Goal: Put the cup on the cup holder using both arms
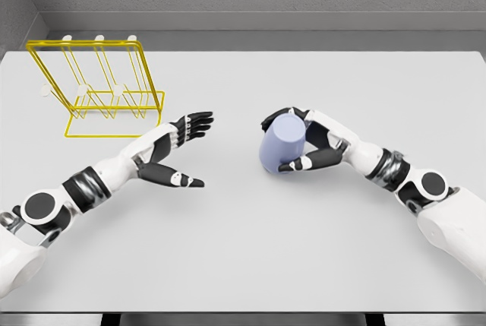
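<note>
Gripping the pale blue cylindrical cup (282,144) in my right hand (311,144), I have it right of centre on the plain white table (304,250), tilted away from my other arm — fingers curled over its far side, thumb pressed along its near side. My left hand (176,155) waits near the middle of the table, spread and holding nothing, palm turned toward the cup, with a clear gap between them. The yellow wire cup holder (102,90) with white-tipped pegs stands at the far left, well apart from the cup. To do the handover well, I judge I should bring the cup leftward level and steady, let the left fingers close firmly around its body before the right lets go — then carry it up to a peg.
</note>
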You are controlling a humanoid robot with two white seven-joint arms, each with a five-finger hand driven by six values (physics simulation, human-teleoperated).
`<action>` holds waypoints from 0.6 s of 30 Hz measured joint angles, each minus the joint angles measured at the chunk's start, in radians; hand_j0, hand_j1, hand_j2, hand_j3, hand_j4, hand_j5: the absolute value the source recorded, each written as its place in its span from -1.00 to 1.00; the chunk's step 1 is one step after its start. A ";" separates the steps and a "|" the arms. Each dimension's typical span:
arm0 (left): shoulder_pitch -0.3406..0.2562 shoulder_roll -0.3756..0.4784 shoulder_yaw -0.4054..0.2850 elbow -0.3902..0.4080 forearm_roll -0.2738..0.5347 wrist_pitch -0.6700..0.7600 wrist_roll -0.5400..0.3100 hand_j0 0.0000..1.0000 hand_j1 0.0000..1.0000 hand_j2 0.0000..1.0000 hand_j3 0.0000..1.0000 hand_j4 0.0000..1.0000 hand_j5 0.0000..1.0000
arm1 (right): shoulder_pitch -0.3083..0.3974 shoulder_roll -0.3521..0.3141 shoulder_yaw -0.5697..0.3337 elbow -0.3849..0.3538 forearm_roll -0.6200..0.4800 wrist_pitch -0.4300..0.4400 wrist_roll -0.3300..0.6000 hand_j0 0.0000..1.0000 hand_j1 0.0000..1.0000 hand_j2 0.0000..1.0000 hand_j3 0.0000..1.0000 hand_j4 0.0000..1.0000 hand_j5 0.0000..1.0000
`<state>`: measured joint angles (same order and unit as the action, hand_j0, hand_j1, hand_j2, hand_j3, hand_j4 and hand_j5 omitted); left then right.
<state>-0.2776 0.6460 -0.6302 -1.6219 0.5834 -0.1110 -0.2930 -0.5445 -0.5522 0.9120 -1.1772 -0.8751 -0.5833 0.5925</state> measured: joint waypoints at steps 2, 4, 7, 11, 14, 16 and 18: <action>0.003 0.002 0.005 0.006 0.000 0.000 -0.001 1.00 1.00 1.00 1.00 1.00 1.00 | -0.009 0.015 0.010 0.000 0.001 0.001 0.000 0.33 0.33 0.33 0.33 0.33 0.33; 0.002 0.002 0.013 0.014 0.000 0.000 -0.003 1.00 1.00 1.00 1.00 1.00 1.00 | -0.017 0.031 0.021 0.000 0.002 0.008 -0.001 0.33 0.33 0.33 0.33 0.33 0.33; 0.000 0.002 0.018 0.022 0.000 0.001 -0.004 1.00 1.00 1.00 1.00 1.00 1.00 | -0.035 0.050 0.048 0.005 0.005 0.017 -0.022 0.34 0.34 0.34 0.34 0.34 0.34; 0.000 -0.001 0.020 0.031 0.000 0.001 -0.005 1.00 1.00 1.00 1.00 1.00 1.00 | -0.038 0.068 0.063 0.019 0.027 0.034 -0.037 0.34 0.34 0.34 0.34 0.34 0.34; 0.000 -0.003 0.021 0.038 0.000 0.001 -0.006 1.00 1.00 1.00 1.00 1.00 1.00 | -0.040 0.075 0.067 0.036 0.032 0.042 -0.040 0.34 0.34 0.34 0.34 0.34 0.34; 0.000 -0.002 0.021 0.041 0.000 0.001 -0.006 1.00 1.00 1.00 1.00 1.00 1.00 | -0.043 0.081 0.068 0.042 0.034 0.049 -0.041 0.34 0.34 0.34 0.34 0.34 0.34; 0.000 -0.002 0.021 0.042 0.000 0.001 -0.006 1.00 1.00 1.00 1.00 1.00 1.00 | -0.043 0.087 0.070 0.051 0.034 0.054 -0.042 0.34 0.34 0.34 0.34 0.34 0.34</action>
<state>-0.2777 0.6440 -0.6093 -1.5796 0.5833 -0.1104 -0.2990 -0.5875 -0.4647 0.9822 -1.1260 -0.8407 -0.5291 0.5509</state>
